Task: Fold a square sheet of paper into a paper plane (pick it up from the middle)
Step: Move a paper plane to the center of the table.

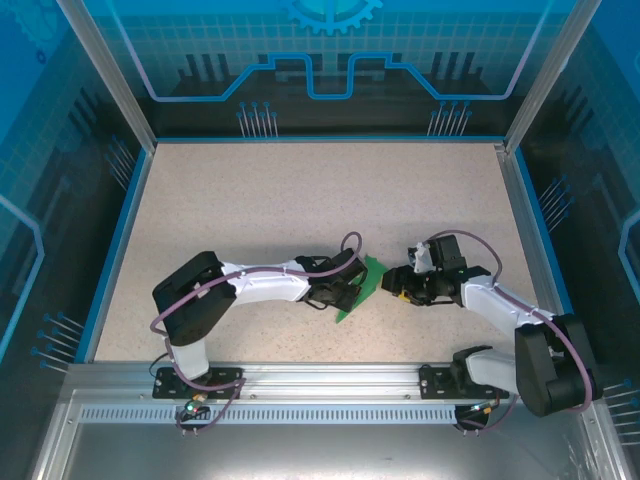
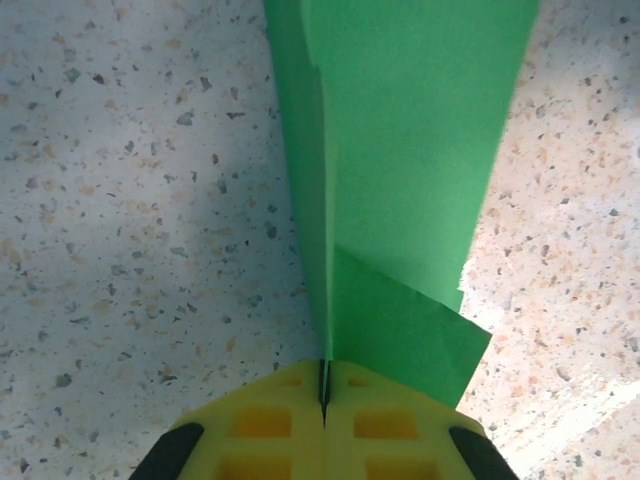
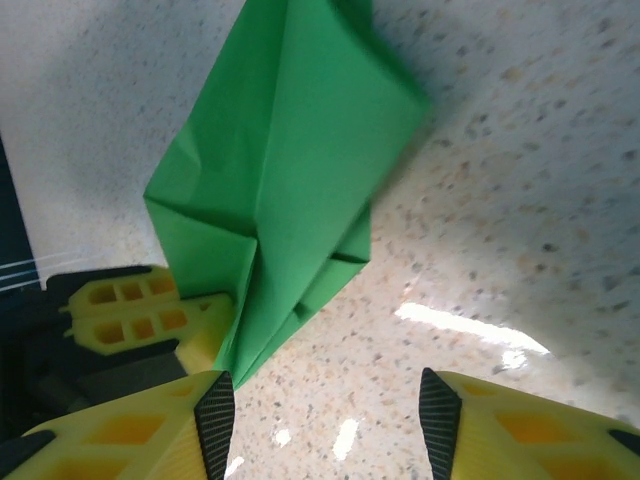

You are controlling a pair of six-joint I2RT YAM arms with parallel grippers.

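Note:
The square sheet of paper (image 1: pixel 362 285) is bright green and folded into a slim, creased paper plane shape, lying on the table between the two arms. My left gripper (image 1: pixel 345 292) is shut on it. In the left wrist view the yellow fingers meet at the left gripper (image 2: pixel 323 395), pinching the centre fold of the paper (image 2: pixel 400 150), and one wing flap hangs to the right. My right gripper (image 3: pixel 327 410) stands open just short of the folded paper (image 3: pixel 290 170), with nothing between its pads. In the top view the right gripper (image 1: pixel 393 283) is close to the paper's right side.
The speckled beige table (image 1: pixel 300 200) is ringed by a blue rim and metal frame posts. The left gripper's yellow fingers (image 3: pixel 135 315) lie beside the right gripper's left finger. Both arm bases sit at the near edge.

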